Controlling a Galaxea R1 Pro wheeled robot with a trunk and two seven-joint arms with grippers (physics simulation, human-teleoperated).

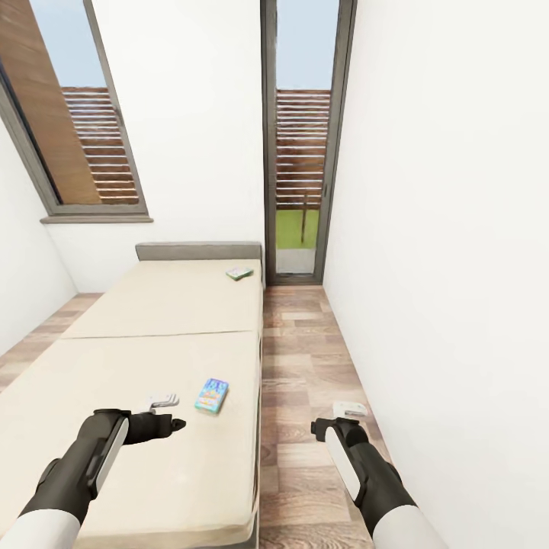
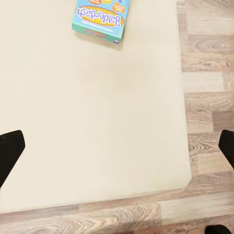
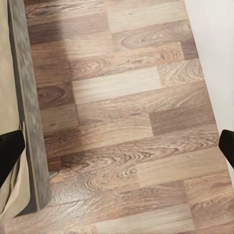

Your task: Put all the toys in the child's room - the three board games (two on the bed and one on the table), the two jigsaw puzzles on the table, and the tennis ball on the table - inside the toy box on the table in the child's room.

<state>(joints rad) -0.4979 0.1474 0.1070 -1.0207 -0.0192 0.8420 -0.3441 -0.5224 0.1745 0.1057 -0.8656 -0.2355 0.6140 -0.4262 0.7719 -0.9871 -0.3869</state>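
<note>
Hovering left end effector [image 1: 164, 402] beside blue board game [image 1: 211, 396] on bed [image 1: 152, 320], fingers apart.

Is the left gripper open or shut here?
Open: in the left wrist view the left gripper's fingertips sit far apart, nothing between them.

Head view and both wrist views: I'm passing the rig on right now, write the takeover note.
Left gripper: open, empty, hovering over the beige mattress of the bed, short of the nearer game.
Right gripper: open, empty, over the wood-plank floor beside the bed.
Teal and blue Balderdash board game box: flat on the mattress near the bed's right edge, just ahead of the left gripper.
Small green board game box: flat on the far right corner near the grey headboard.
Done: nothing grasped here.
Left: pick up both games and carry them to the toy box; the table toys remain unchecked from here.
</note>
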